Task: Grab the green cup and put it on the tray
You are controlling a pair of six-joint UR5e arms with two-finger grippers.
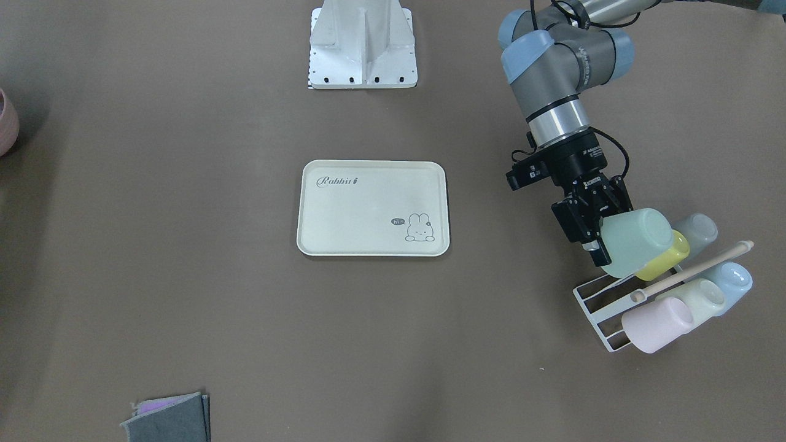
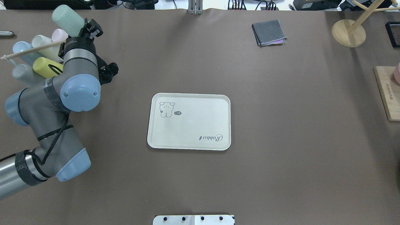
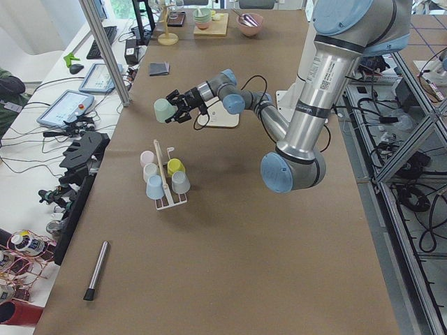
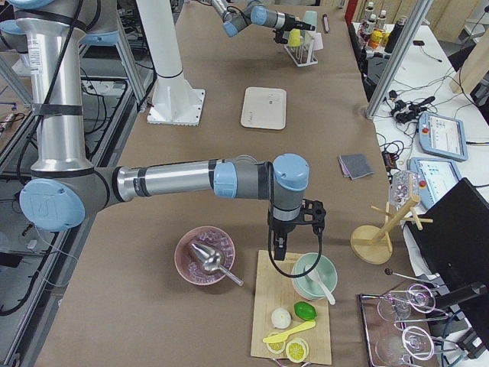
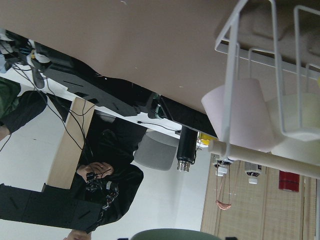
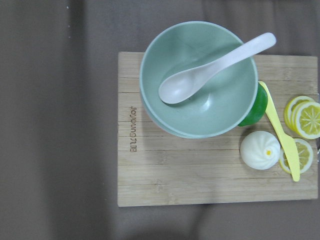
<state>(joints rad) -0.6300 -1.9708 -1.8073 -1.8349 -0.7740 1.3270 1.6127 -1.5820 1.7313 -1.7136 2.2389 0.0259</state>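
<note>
A white spoon [image 6: 200, 77] is lying in a green bowl [image 6: 222, 107] sitting on a wooden board [image 6: 175, 175], a bun [image 6: 260, 150] resting at its four o'clock.

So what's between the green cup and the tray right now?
Apart from the left gripper holding the green cup, nothing. The front-facing view shows only bare brown table from there to the tray.

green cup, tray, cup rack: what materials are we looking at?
green cup: likely plastic, matte, with an even soft sheen and no glare.
tray: cream and matte, maybe melamine or similar moulded plastic, with a rounded raised rim and printed artwork.
rack: thin wire, probably white-coated metal.
handle: looks like bare wood.
</note>
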